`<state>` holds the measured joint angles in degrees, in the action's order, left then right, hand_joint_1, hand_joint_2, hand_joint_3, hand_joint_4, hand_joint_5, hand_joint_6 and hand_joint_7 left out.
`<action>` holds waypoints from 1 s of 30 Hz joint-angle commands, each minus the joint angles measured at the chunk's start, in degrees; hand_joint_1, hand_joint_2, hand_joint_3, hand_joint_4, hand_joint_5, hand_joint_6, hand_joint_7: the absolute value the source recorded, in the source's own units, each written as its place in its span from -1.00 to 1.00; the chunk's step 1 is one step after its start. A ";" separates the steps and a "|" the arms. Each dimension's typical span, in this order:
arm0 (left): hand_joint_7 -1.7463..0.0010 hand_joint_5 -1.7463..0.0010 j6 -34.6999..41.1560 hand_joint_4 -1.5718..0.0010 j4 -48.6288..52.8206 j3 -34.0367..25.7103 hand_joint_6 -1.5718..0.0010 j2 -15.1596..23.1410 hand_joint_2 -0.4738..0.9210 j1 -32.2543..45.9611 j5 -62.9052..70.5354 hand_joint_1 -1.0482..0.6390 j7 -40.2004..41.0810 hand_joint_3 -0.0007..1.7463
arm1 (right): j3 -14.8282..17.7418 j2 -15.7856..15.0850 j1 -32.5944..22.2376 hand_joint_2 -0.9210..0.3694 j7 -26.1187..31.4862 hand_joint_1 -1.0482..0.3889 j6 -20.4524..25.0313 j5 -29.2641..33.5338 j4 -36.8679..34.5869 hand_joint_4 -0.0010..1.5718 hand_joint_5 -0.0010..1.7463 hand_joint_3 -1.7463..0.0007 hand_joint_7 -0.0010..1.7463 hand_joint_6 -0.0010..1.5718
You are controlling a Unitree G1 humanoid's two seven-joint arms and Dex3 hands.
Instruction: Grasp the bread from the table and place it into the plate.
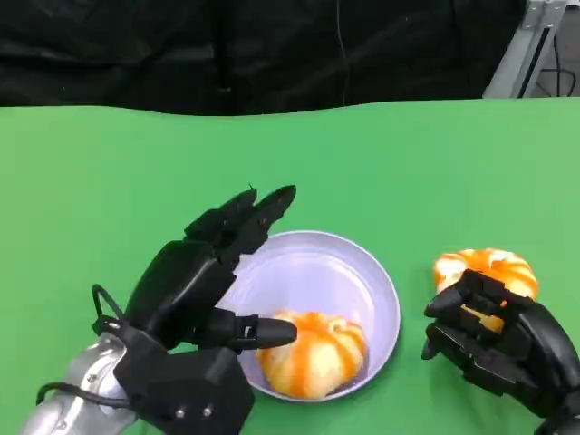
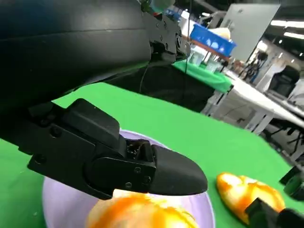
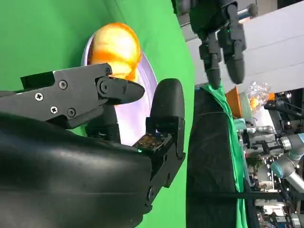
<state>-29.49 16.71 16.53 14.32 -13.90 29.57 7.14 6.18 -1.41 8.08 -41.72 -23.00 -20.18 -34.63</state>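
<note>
Head view: we log one bread roll (image 1: pixel 313 352) lying in the lavender plate (image 1: pixel 385 299), just beside the thumb of the left hand (image 1: pixel 204 299), which is spread apart and holds nothing. A second bread roll (image 1: pixel 487 272) sits on the green bench (image 1: pixel 109 172), beyond the right hand (image 1: pixel 498 340); its fingers curl toward that roll, contact unclear.

Left wrist view: the thumb (image 2: pixel 142 164) hovers just above the plated roll (image 2: pixel 137 213), apart from it.

Right wrist view: the right hand's fingers (image 3: pixel 164 123) are parted, nothing between them.

We judge the first placement done, the second not yet grasped.
</note>
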 commanded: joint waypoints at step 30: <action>0.98 0.94 -17.90 0.48 6.68 -11.68 0.78 -3.89 1.00 7.67 -20.38 -0.93 -0.01 -0.54 | 0.47 -0.55 -0.07 -0.86 0.14 0.54 -1.48 0.32 -0.18 -0.43 0.99 0.21 0.50 -0.35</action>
<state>-46.03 22.44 6.14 10.29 -7.48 11.77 8.60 6.14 -1.39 8.09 -41.37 -23.99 -19.70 -34.63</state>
